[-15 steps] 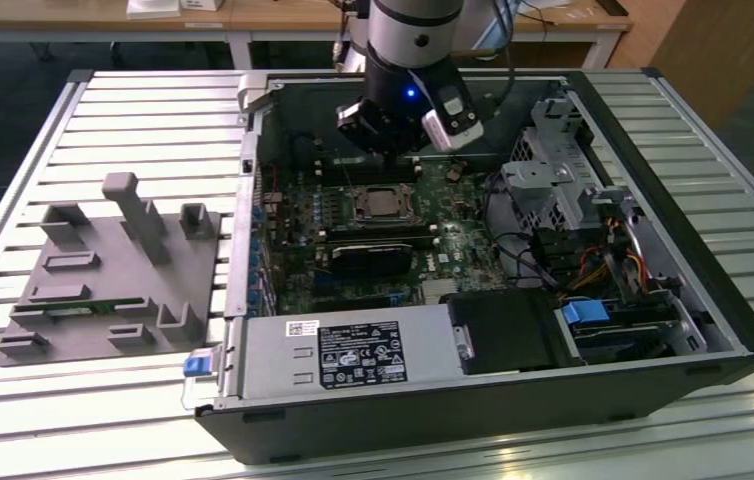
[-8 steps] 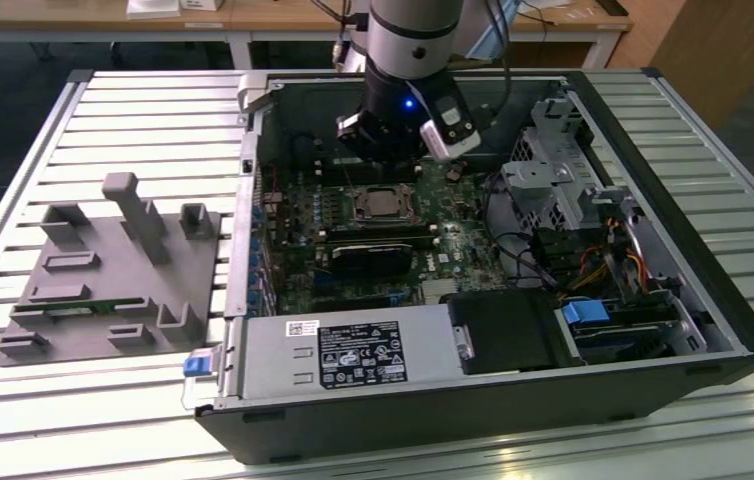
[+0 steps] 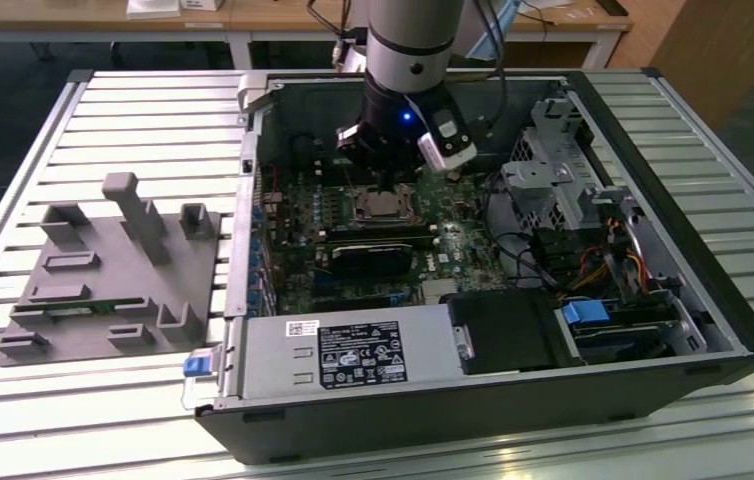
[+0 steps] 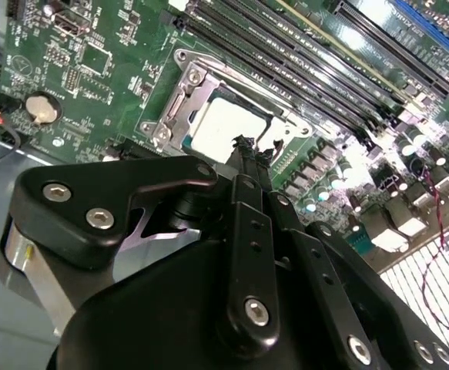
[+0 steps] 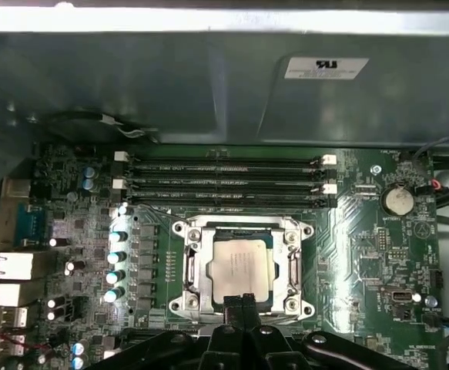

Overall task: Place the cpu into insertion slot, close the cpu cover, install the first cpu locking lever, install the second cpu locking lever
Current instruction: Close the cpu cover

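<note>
The cpu (image 5: 242,268) lies flat in the insertion slot (image 5: 179,302), its dull silver top showing through the window of the cpu cover (image 5: 243,230), which lies down over it. Thin metal levers run along both sides of the frame (image 5: 187,266). My gripper (image 5: 242,302) hangs above the middle of the socket, fingers shut together with nothing between them. In the second wrist view the gripper (image 4: 243,145) tips appear over the edge of the cpu (image 4: 224,123). In the exterior view the gripper (image 3: 380,186) stands over the socket (image 3: 380,206) inside the open computer case.
Long black memory slots (image 5: 224,181) lie beside the socket, and the case wall (image 5: 209,85) rises behind them. A power supply (image 3: 350,352) and drive cage with cables (image 3: 591,250) crowd the case. A grey fixture tray (image 3: 110,270) sits on the slatted table at the exterior view's left.
</note>
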Tool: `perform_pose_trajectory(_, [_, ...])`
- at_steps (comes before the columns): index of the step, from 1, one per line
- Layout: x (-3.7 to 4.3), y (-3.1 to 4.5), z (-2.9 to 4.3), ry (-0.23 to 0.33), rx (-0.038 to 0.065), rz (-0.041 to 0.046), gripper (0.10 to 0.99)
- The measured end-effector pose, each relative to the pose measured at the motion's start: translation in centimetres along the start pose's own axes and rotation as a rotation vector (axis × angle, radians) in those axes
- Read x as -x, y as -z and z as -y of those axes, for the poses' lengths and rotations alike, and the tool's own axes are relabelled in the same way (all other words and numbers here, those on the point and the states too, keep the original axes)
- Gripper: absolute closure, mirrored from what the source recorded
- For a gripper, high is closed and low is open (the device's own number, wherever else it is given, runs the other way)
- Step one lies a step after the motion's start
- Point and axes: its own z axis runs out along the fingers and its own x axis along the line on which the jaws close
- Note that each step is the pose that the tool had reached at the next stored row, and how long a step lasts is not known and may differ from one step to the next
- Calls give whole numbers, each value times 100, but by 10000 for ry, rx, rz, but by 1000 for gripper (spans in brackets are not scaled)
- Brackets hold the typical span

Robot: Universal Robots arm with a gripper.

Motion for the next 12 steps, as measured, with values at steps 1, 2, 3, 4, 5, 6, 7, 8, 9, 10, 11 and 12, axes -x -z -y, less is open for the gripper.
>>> perform_pose_trajectory(1, [-1,-18,3,0,-10,0,984])
perform_pose_trajectory(2, [-1,-35,5,0,-20,0,984])
perform_pose_trajectory(3, [-3,-53,7,-1,-31,1,984])
perform_pose_trajectory(4, [-5,-69,10,-1,-48,0,984])
perform_pose_trajectory(5, [-6,-84,12,-1,-64,1,984])
perform_pose_trajectory(6, [-8,-98,14,-1,-82,0,984])
perform_pose_trajectory(7, [-9,-110,16,-1,-101,-1,984])
perform_pose_trajectory(8, [-12,-127,18,-2,-111,-1,984])
perform_pose_trajectory(9, [-15,-145,21,-2,-116,-1,984])
perform_pose_trajectory(10, [-19,-164,24,-2,-118,0,984])
perform_pose_trajectory(11, [-24,-182,26,-2,-118,0,984])
perform_pose_trajectory(12, [-29,-200,29,-1,-117,1,984])
